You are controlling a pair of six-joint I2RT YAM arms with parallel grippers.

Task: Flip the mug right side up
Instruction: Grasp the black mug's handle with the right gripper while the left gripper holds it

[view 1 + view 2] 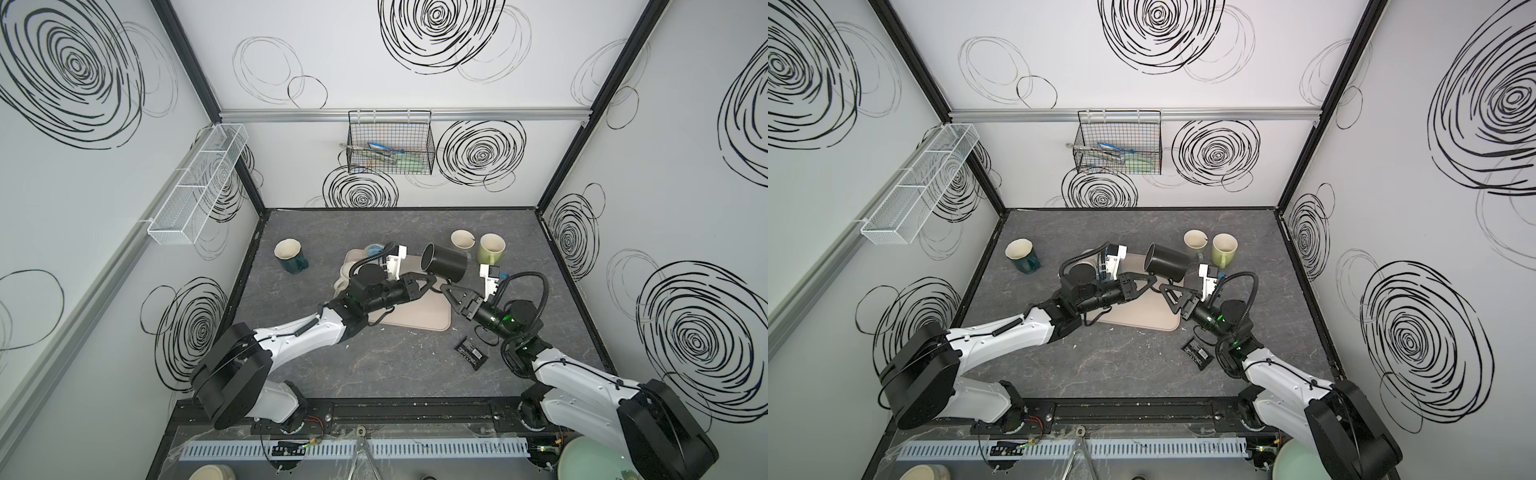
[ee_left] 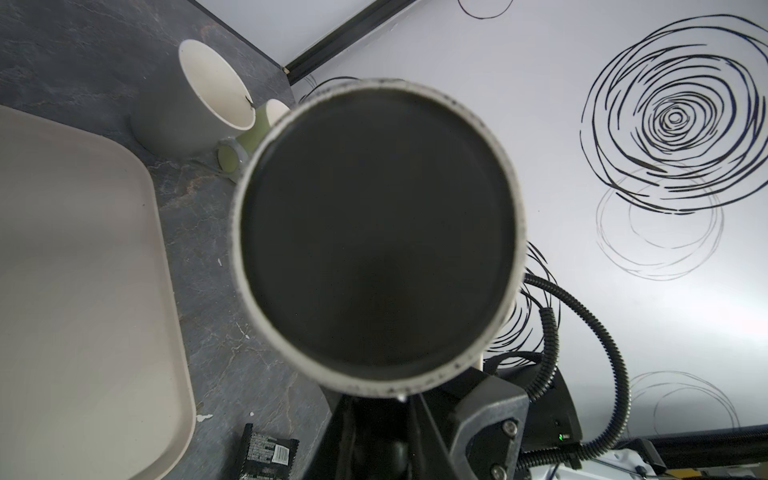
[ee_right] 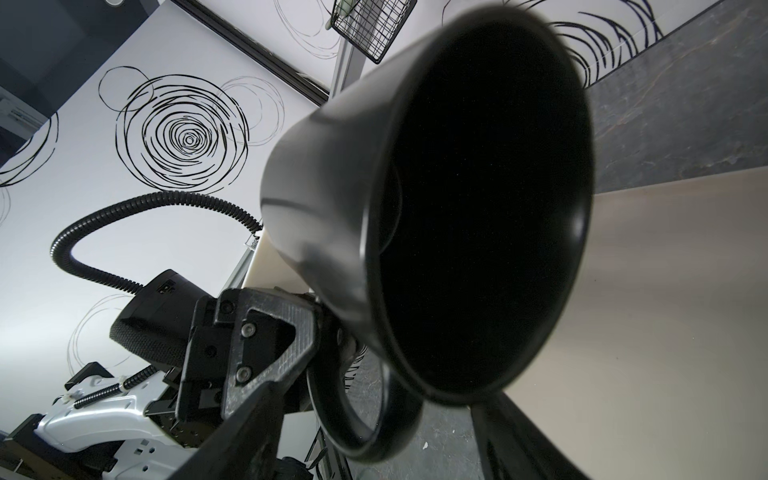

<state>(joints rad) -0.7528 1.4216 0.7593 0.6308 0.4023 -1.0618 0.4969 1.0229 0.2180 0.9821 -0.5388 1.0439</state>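
The black mug (image 1: 446, 264) (image 1: 1169, 262) hangs on its side above the beige tray (image 1: 424, 316), its mouth toward the right. My left gripper (image 1: 434, 282) (image 1: 1156, 279) is shut on the mug's handle from the left. The left wrist view faces the mug's dark base (image 2: 376, 237), with the left gripper (image 2: 376, 405) just under it. In the right wrist view the mug's mouth (image 3: 486, 208) fills the middle. Its handle (image 3: 365, 407) sits between the spread fingers of my right gripper (image 3: 374, 449), which is open, with gaps on both sides.
A dark green mug (image 1: 291, 255) stands upright at the left. A cream mug (image 1: 462, 240) and a light green mug (image 1: 491, 248) stand at the back right. More cups (image 1: 343, 276) sit on the tray under my left arm. A black packet (image 1: 471, 352) lies near my right arm.
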